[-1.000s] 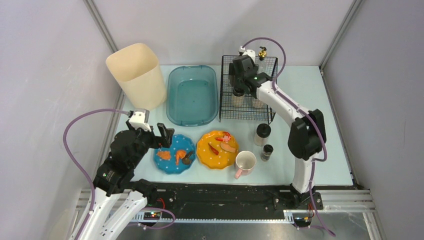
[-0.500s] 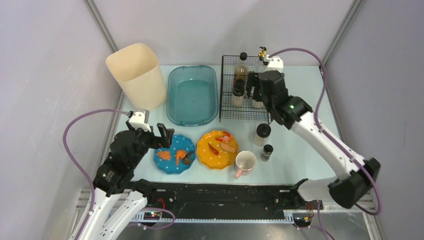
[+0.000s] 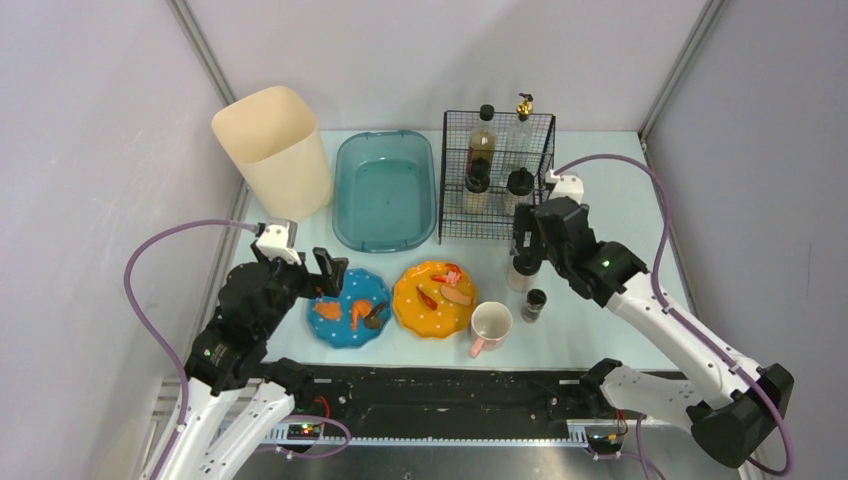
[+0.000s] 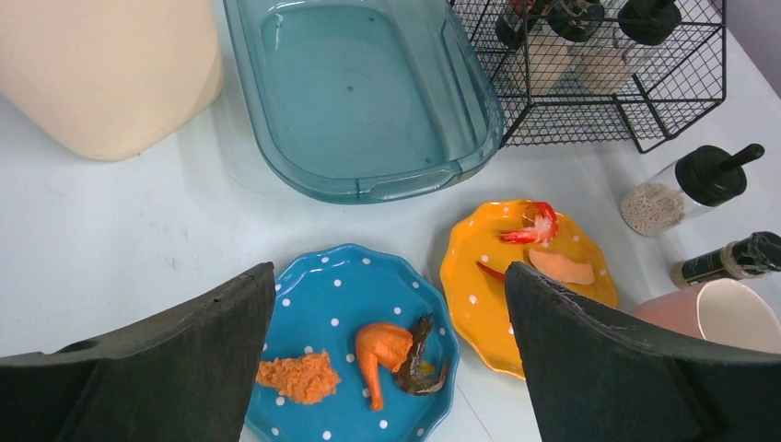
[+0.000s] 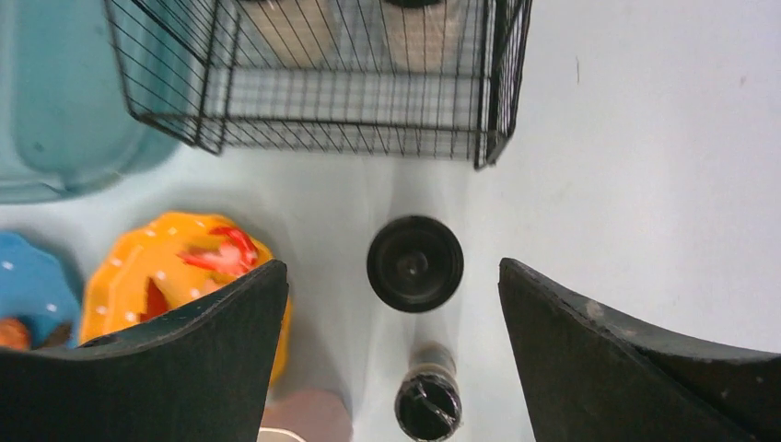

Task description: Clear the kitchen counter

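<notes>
2 pairs of fingers hang over the pale blue desk (image 3: 620, 190), which fills the floor of the cell under everything and runs from the arm bases to the back wall. The left fingers (image 3: 328, 272) are spread wide with nothing between them, high over the desk's near left part, framing the blue plate (image 3: 348, 308) of food scraps in the wrist view. The right fingers (image 3: 522, 238) are also spread wide and hold nothing. They sit above the desk's middle right, just in front of the wire basket (image 3: 445, 190). In the right wrist view the black lid of a clear jar (image 5: 414, 263) lies centred between them, apart from both. A small dark bottle (image 3: 534, 304) stands just nearer than the jar, with a pink mug (image 3: 491, 325) and an orange plate (image 3: 433, 298) to its left. A teal basin (image 3: 345, 200) and a cream bin (image 3: 272, 150) stand on the desk's far left.
</notes>
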